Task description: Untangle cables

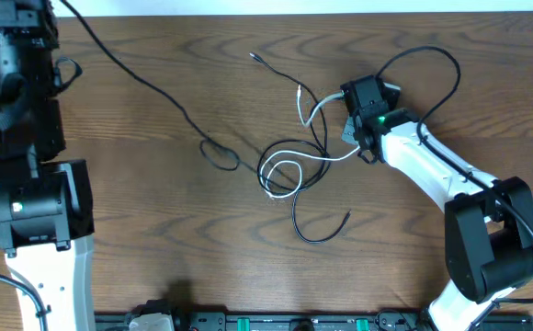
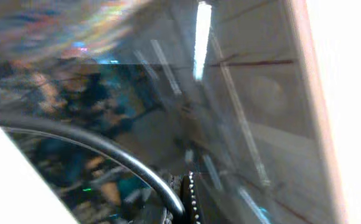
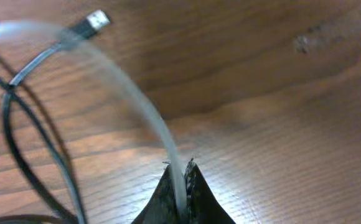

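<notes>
Your right hand [image 3: 182, 177] is fully closed, pinching the white cable [image 3: 144, 106]; your left hand, not clearly visible, is shut too. Pull fast and the loop may cinch around the black cables [image 3: 5, 124].

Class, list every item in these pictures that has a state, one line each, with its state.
white cable, pinched in the right gripper, looped and tangled.
right gripper, shut on the white cable.
tangled black cable, slack on the table, crossing the white loop.
long black cable, slack, left of the tangle.
</notes>
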Robot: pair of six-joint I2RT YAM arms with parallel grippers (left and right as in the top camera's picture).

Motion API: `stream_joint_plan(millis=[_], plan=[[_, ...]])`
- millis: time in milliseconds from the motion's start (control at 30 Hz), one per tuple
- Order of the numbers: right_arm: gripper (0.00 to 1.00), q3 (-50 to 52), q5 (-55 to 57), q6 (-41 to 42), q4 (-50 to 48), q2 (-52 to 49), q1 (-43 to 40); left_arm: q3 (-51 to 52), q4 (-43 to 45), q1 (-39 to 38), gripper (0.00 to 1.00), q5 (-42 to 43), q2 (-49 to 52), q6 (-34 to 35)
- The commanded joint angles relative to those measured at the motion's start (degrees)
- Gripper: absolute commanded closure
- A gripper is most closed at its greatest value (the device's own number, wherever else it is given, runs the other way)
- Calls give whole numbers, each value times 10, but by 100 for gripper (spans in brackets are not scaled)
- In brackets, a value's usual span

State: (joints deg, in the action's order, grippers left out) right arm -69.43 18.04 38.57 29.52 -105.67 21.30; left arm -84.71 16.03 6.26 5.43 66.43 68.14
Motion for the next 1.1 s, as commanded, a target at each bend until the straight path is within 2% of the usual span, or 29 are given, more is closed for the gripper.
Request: stream_joint_plan(millis=[0, 67, 100, 167, 200, 400, 433, 467, 500, 567, 700, 733, 800, 867, 933, 967, 1067], plan=[[99, 6, -5, 16, -5, 5, -6, -9, -82, 5, 93, -7, -3, -60], [85, 6, -20, 16, -10, 5, -5, -9, -139, 5, 93, -5, -2, -72], [68, 6, -30, 16, -14, 5, -5, -9, -170, 5, 92, -6, 2, -99], [40, 6, -39, 14, -19, 5, -5, -9, -193, 5, 93, -5, 10, -161], [29, 6, -41, 14, -20, 5, -5, -9, -203, 5, 92, -5, 18, -210], [14, 6, -51, -5, -20, 5, -5, -9, -279, 5, 93, -14, 53, -393], [12, 6, -51, -5, -19, 5, -5, -9, -294, 5, 93, -34, 60, -422], [4, 6, -51, -5, -18, 5, -5, -9, -308, 5, 93, -61, 66, -442], [1, 6, -51, -5, -17, 5, -5, -9, -324, 6, 92, -98, 73, -454], [1, 6, -51, -5, -17, 5, -6, -9, -353, 14, 93, -150, 88, -454], [1, 6, -51, -5, -18, 5, -7, -9, -401, 39, 92, -155, 117, -454], [1, 6, -51, -5, -18, 5, -7, -9, -410, 45, 87, -155, 122, -454], [1, 6, -51, -5, -17, 5, -7, -9, -428, 56, 58, -155, 132, -454], [1, 6, -51, -5, -14, 5, -6, -9, -443, 63, 58, -155, 138, -454], [1, 6, -51, -5, -11, 5, -6, -9, -465, 66, 34, -149, 139, -454], [1, 6, -52, -5, -10, 5, -7, -9, -475, 66, 25, -149, 139, -454], [1, 6, -71, -24, -6, 5, -7, -9, -522, 65, 15, -94, 138, -454]])
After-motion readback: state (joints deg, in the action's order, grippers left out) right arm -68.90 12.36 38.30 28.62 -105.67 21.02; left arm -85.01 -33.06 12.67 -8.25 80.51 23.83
